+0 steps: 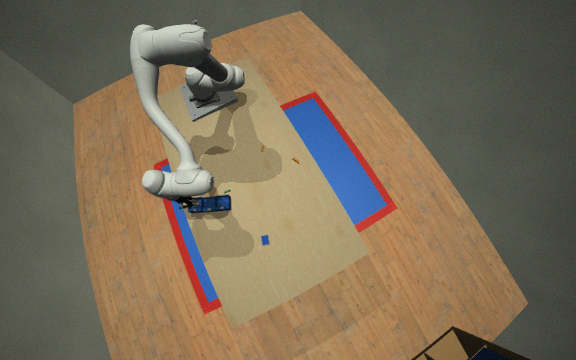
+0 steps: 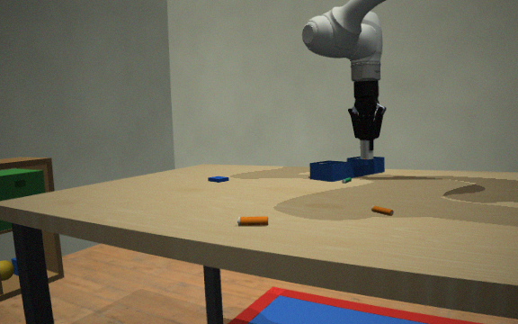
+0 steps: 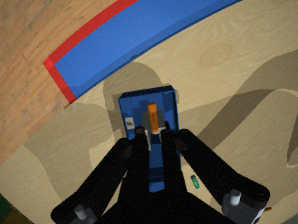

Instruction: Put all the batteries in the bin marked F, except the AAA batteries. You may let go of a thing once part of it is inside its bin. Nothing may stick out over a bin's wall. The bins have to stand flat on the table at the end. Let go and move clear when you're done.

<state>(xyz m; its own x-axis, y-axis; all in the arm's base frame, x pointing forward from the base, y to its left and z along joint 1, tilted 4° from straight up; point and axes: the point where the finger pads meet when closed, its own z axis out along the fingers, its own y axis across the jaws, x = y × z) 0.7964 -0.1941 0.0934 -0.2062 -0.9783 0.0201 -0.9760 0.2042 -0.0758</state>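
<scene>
The hand [image 1: 187,203] [image 2: 367,153] [image 3: 153,118] was narrow, gripping an orange battery [image 1: 195,203] [image 2: 367,158] [image 3: 153,117] above the end blue bin [image 1: 194,211] [image 2: 378,166] [image 3: 147,91], its long axis seemingly along the bin row, projecting beyond the fingertips.

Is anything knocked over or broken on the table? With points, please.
Nothing looks odd to me. The blue bins [image 1: 230,202] [image 2: 331,171] [image 3: 121,107] aren't tipped over. A green battery [image 1: 227,191] [image 2: 346,180] [image 3: 195,182] lies loose beside them, but I can't see any damage.
</scene>
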